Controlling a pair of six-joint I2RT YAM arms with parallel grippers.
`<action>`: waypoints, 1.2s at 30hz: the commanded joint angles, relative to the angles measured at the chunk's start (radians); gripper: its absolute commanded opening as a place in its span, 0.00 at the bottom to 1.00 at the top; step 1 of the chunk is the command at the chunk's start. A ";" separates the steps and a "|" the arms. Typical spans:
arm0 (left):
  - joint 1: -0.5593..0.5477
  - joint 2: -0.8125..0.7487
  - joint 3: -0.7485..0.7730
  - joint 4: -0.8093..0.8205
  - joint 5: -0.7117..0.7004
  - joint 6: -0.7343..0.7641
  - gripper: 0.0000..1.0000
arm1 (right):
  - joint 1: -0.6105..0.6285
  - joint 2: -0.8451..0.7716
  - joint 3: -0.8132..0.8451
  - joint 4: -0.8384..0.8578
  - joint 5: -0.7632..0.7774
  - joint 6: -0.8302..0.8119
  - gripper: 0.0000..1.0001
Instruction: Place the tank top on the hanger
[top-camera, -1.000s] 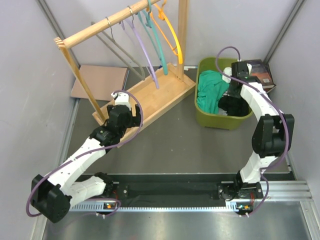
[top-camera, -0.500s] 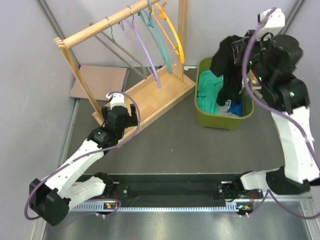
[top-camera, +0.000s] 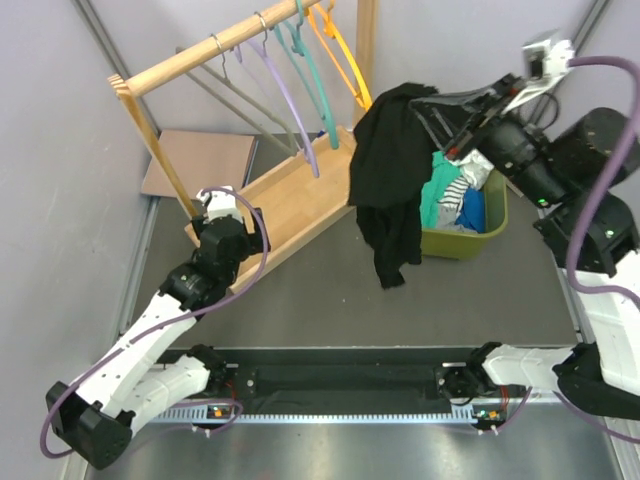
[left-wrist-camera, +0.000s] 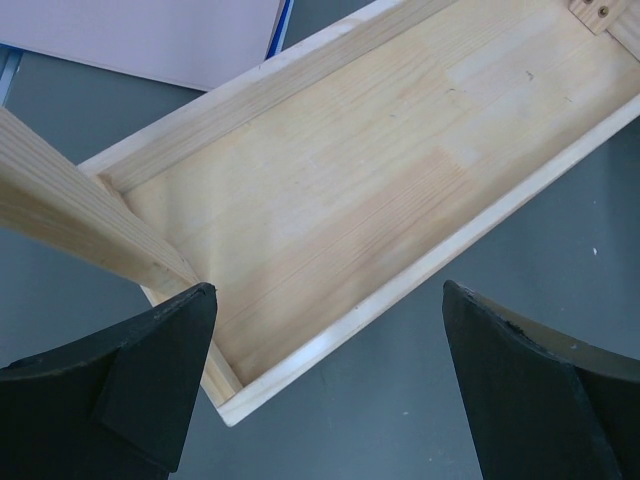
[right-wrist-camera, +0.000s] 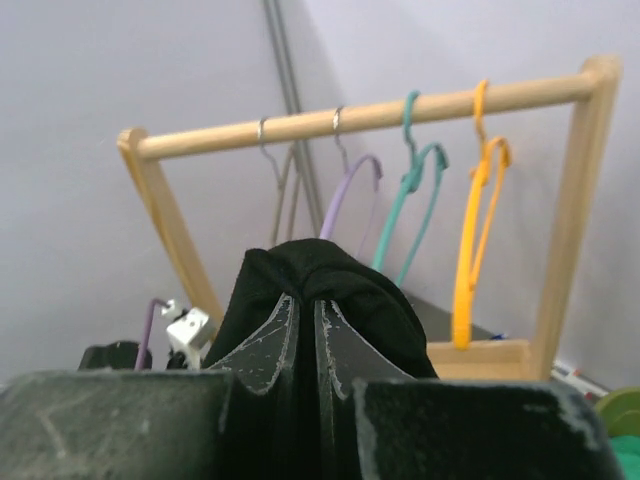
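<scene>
The right gripper (right-wrist-camera: 308, 318) is clamped tight on a bunched fold of the tank top (top-camera: 392, 170), and the black fabric hangs in one long crumpled drape, in the air between the green bin (top-camera: 455, 243) and the wooden rack (top-camera: 200, 55), clear of the rack's end post. Here's my worry: pinched like that, no strap or neck hole is showing, so threading it onto the orange hanger (top-camera: 345, 55) looks awkward. That hanger hangs on the rail beside the teal hanger (top-camera: 315, 80), so a swinging garment could catch the post or knock both hangers askew. A thin pinch on soft cloth may also slip (hard to judge how much fabric is really in there). The left gripper (left-wrist-camera: 327, 340) hovers with jaws wide apart and nothing in them, over the rack's base tray (left-wrist-camera: 330, 190), well away from the hanger. Compared with a second ago, the right arm was down in the bin; it has since lifted the top out and carried it leftward, while the left arm has barely shifted.
</scene>
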 joint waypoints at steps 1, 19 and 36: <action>-0.001 -0.039 0.000 -0.017 0.002 -0.042 0.99 | 0.057 -0.010 -0.123 0.137 -0.066 0.088 0.00; -0.018 0.039 -0.112 0.016 0.247 -0.272 0.95 | 0.194 0.116 -0.757 0.374 0.218 0.214 0.00; -0.254 0.140 -0.227 0.142 0.502 -0.375 0.92 | 0.152 0.081 -0.928 0.113 0.188 0.354 0.87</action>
